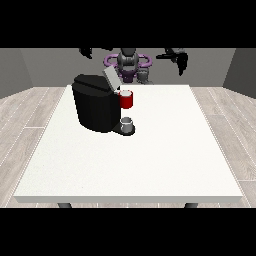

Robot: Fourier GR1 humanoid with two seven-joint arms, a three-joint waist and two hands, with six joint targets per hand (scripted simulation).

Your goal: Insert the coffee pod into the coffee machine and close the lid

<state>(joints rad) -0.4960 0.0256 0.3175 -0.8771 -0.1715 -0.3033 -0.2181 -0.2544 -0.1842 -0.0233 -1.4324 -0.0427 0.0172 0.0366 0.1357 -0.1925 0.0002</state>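
Grey walls and a pale plank floor surround a large white table (150, 165), with the robot (128, 62) small behind its far edge. On the table's far-left part stands the black coffee machine (95, 107), the one landmark here. Its grey lid (111, 77) is tilted up and open at the machine's top, on the right side. A red part (126, 99) sits at the machine's right, just under the raised lid; whether this is the coffee pod itself or the pod holder cannot be told. Below it, on the machine's dark base, stands a small grey cup (127, 123).

Both hands hang in the air above and behind the machine, well apart from it and touching nothing. The hand at the view's left (86, 52) is up beyond the machine's left shoulder; how its fingers lie cannot be told. The hand at the view's right (179, 61) is far off to the machine's right, its fingers pointing downward and holding nothing.
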